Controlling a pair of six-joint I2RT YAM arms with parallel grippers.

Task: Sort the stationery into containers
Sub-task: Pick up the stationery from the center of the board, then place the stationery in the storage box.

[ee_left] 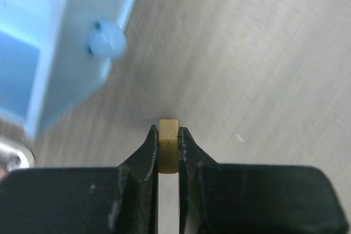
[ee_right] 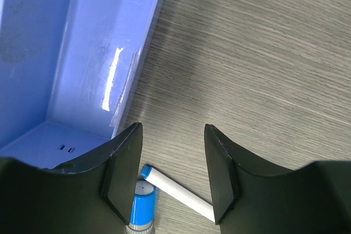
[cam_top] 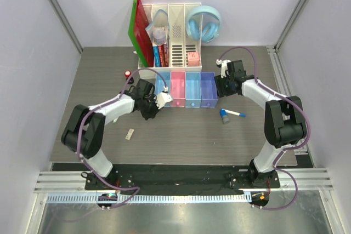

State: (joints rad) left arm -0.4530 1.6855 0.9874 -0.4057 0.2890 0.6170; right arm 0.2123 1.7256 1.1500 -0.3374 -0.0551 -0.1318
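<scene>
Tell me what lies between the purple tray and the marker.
Nothing but bare table; the top view shows the stretch from the purple tray to the marker clear, and the right wrist view agrees.

The left arm (cam_top: 112, 108) and right arm (cam_top: 258, 89) share white link shells, bulky black joint housings and looping purple cables (cam_top: 248, 49). The left end effector (ee_left: 168, 135) and right end effector (ee_right: 173, 132) have matte black wedge-shaped fingers (ee_right: 123, 163).

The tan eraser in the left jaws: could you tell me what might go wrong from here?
The tan rectangular eraser sits only at the left jaws' tips and could slip before reaching the light blue plastic tray. The open right jaws, beside the purple-blue plastic tray, might clip its wall reaching the white blue-capped marker.
</scene>
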